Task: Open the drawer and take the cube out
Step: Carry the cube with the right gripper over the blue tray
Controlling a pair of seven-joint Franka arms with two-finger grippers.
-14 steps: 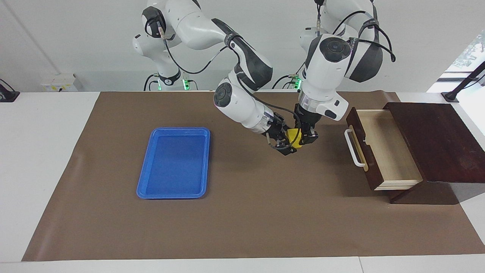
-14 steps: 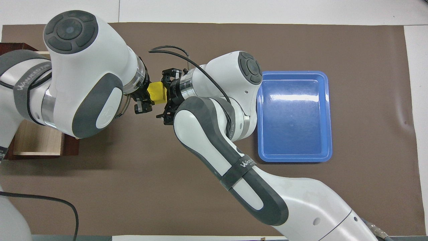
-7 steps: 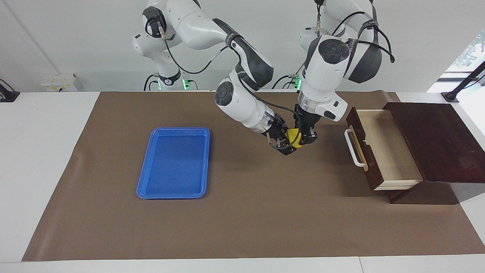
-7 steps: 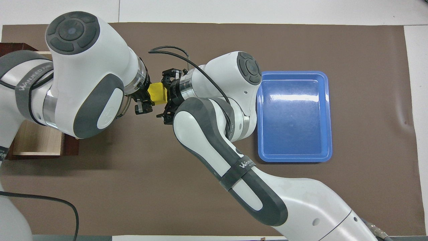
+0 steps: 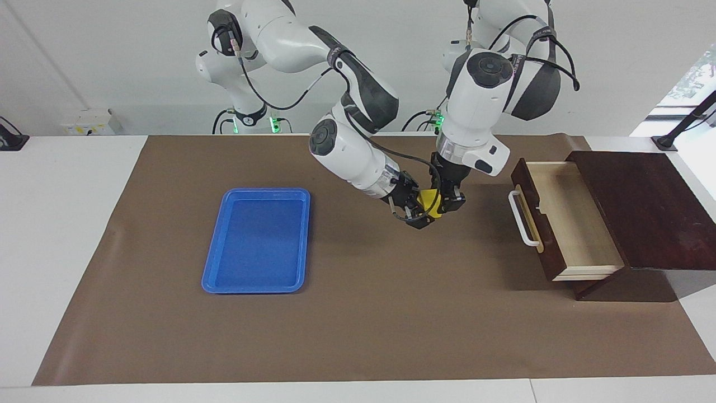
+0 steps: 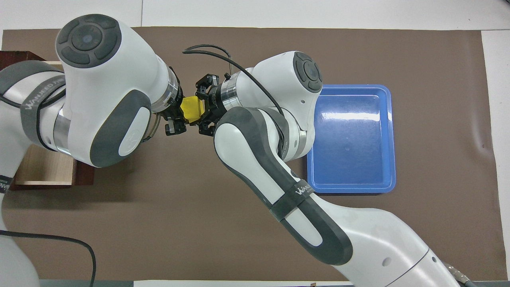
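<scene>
The small yellow cube (image 5: 429,200) is up in the air over the brown mat, between the blue tray and the drawer. My left gripper (image 5: 446,204) points down from above and is shut on it. My right gripper (image 5: 419,215) comes in slanted from the tray's side and sits right against the cube. In the overhead view the cube (image 6: 190,109) shows between the left gripper (image 6: 176,121) and the right gripper (image 6: 202,108). The drawer (image 5: 570,221) stands pulled open, its pale wood inside bare, its white handle (image 5: 523,219) toward the tray.
The dark brown box (image 5: 643,207) sits at the left arm's end of the table. An empty blue tray (image 5: 257,240) lies on the brown mat (image 5: 363,313) toward the right arm's end. A drawer corner (image 6: 44,169) shows under the left arm in the overhead view.
Both grippers and the cube have shifted a little toward the tray. The right arm's wrist and elbow have turned and risen slightly.
</scene>
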